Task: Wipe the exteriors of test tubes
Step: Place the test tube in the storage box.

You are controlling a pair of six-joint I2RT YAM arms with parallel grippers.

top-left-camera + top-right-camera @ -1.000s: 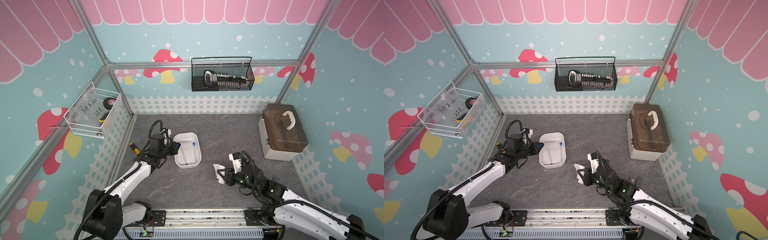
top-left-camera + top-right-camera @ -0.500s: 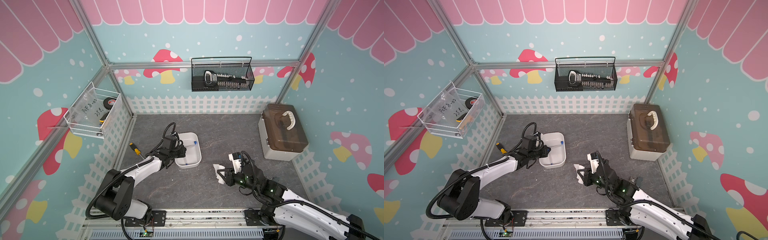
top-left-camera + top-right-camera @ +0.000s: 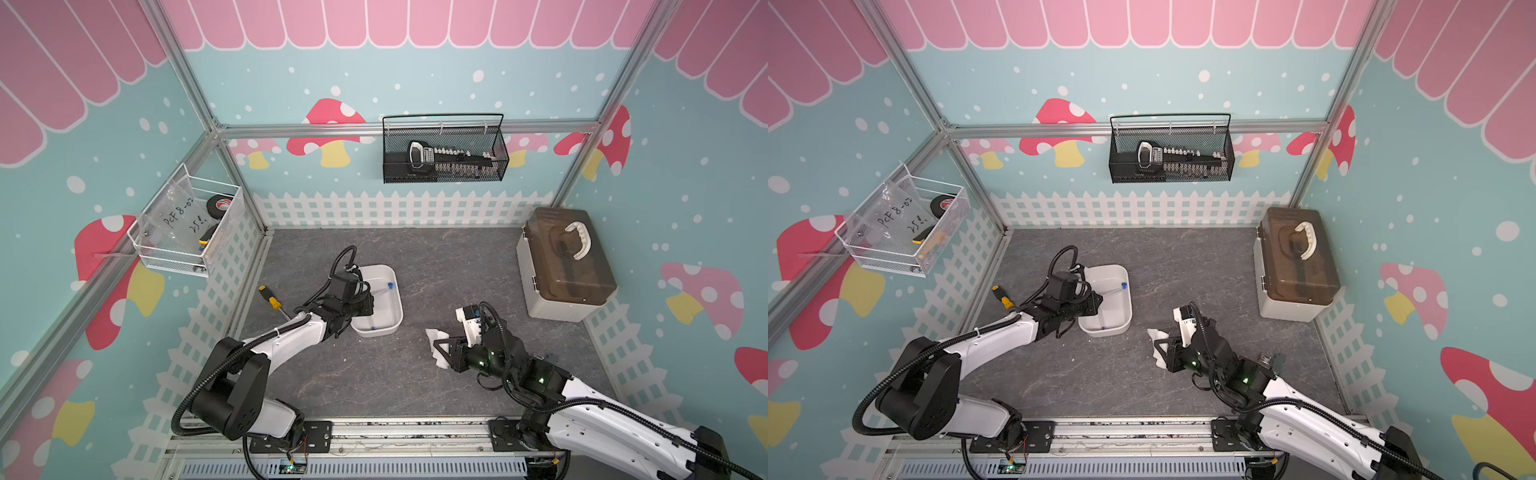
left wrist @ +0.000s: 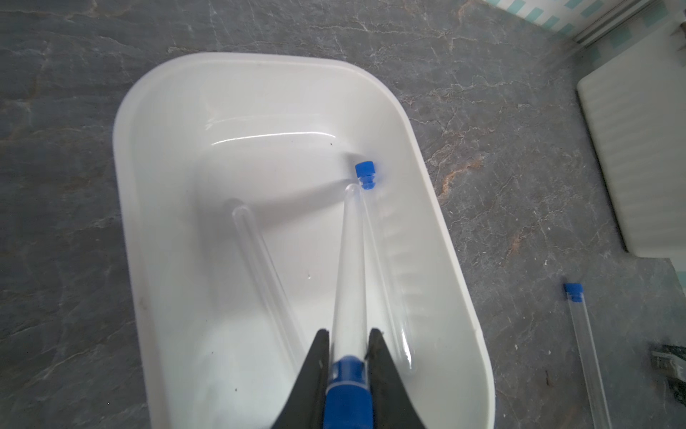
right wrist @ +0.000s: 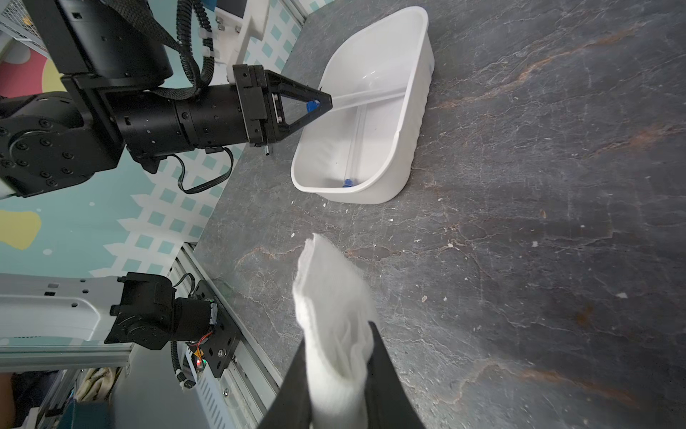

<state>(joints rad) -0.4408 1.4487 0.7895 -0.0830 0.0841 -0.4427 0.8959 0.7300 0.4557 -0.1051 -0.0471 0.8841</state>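
Placing step: gripping one test tube (image 4: 350,260) near its cap with left hand (image 4: 349,336), pinching wipe (image 5: 330,289) in right hand (image 5: 338,336). Next, probably releasing it in the tray.

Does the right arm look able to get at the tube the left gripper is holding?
Probably yes: bare table lies between its cloth and the tube, which mostly sticks out past the left gripper.

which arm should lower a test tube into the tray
Left: left gripper is shut on a test tube by the capped end, at the white tray; right gripper holds a white cloth.
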